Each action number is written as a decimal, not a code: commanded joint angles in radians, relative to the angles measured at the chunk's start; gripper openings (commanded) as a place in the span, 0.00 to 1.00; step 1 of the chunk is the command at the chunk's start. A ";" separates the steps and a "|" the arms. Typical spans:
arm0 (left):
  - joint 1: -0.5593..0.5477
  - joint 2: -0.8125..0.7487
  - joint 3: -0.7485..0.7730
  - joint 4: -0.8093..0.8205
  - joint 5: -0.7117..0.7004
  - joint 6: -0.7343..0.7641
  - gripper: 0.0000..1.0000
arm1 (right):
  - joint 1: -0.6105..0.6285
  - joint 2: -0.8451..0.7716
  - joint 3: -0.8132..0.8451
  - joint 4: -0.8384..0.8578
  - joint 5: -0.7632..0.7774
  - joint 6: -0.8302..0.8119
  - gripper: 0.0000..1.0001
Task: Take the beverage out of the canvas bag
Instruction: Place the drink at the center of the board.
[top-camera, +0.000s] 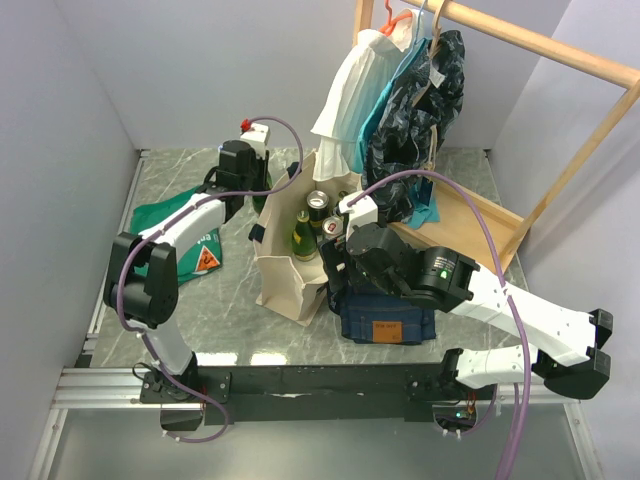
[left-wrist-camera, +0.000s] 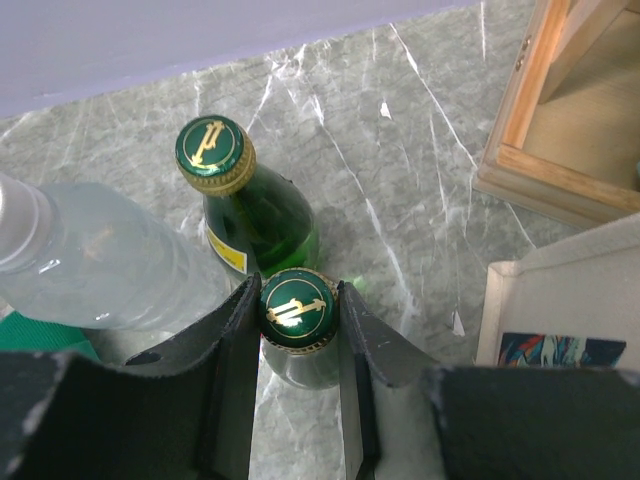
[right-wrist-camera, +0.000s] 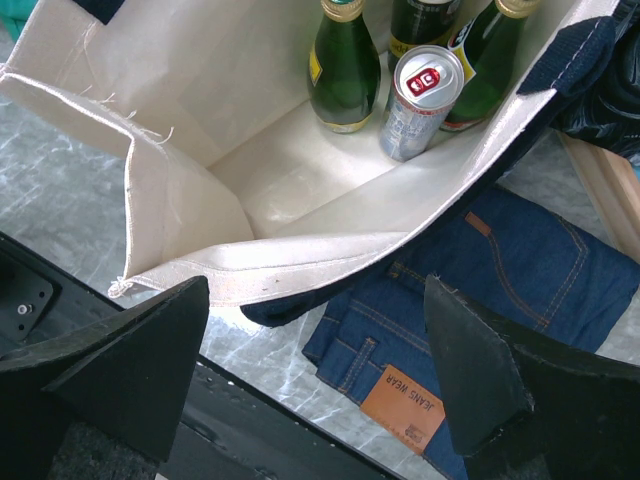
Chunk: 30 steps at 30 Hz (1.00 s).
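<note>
Black fingers (left-wrist-camera: 232, 360) of the left gripper (left-wrist-camera: 298, 305) fill the bottom of the left wrist view, with the jaws drawn narrow and clamped on the neck of a green glass bottle with a gold-printed green cap (left-wrist-camera: 297, 312). That bottle is outside the bag, over the grey marble tabletop (left-wrist-camera: 400, 150); whether its base touches the stone is hidden. Just beyond it stands a second green glass bottle (left-wrist-camera: 250, 205) with a yellow label, and left of both is a clear plastic water bottle (left-wrist-camera: 100, 260).

Seen from above, the boxy cream canvas bag with dark navy handles (top-camera: 285, 275) stands upright near the middle of the table, mouth open. The left gripper is behind its far left corner, and a corner of the bag shows at the right edge of the left wrist view.

On the other side, the right gripper (right-wrist-camera: 315, 295) hangs over the bag's near rim with its jaws spread wide and nothing between them. Inside the bag, at the far end, are a silver drink can (right-wrist-camera: 420, 100), a dark can and two more green bottles (right-wrist-camera: 342, 70).

Beside the bag, folded blue jeans (right-wrist-camera: 480, 280) with a tan leather patch lie touching its wall. Farther left, a green printed cloth (top-camera: 200, 245) lies under the left arm, and a wooden clothes rack (top-camera: 520, 50) with hung garments stands at the back right
</note>
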 joint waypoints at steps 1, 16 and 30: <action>-0.004 -0.014 0.080 0.145 -0.039 0.015 0.01 | 0.008 -0.001 0.021 0.018 0.009 -0.001 0.94; -0.004 -0.004 0.083 0.091 -0.025 -0.013 0.17 | 0.008 0.002 0.011 0.032 0.008 -0.008 0.94; -0.004 -0.050 0.073 0.021 -0.037 -0.022 0.41 | 0.008 -0.019 -0.012 0.033 0.014 -0.001 0.94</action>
